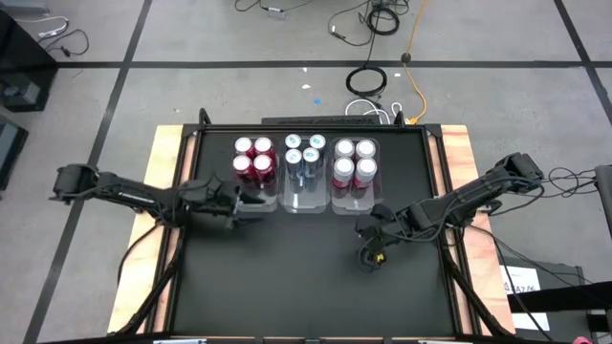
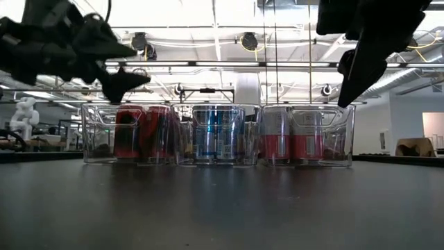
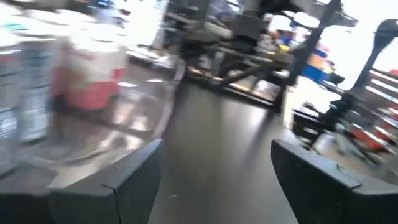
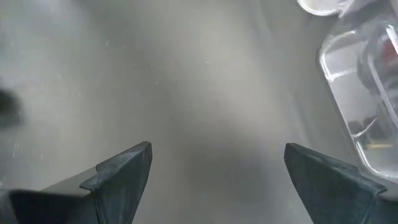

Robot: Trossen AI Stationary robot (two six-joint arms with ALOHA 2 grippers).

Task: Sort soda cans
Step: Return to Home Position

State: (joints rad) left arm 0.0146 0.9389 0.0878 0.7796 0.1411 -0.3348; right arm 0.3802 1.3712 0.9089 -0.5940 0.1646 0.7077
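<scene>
While the soda cans (image 1: 304, 158) stand upright, sorted by colour in three clear bins (image 1: 306, 204) at the bench's (image 1: 287, 287) far side, the left claw (image 1: 252, 204) hangs released just beside the red-can bin, nearer than the right claw (image 1: 368, 252), also released and empty, mid-bench.

The table (image 1: 287, 277) has a black top with bare wood strips (image 1: 164, 172) along its sides. Three clear bins stand directly on it in one row. The center bin (image 1: 306, 200) holds the blue soda cans (image 1: 304, 158). A second bin (image 2: 97, 139) sits just beside its left wall and a third (image 1: 356, 200) just beside its right wall.
</scene>
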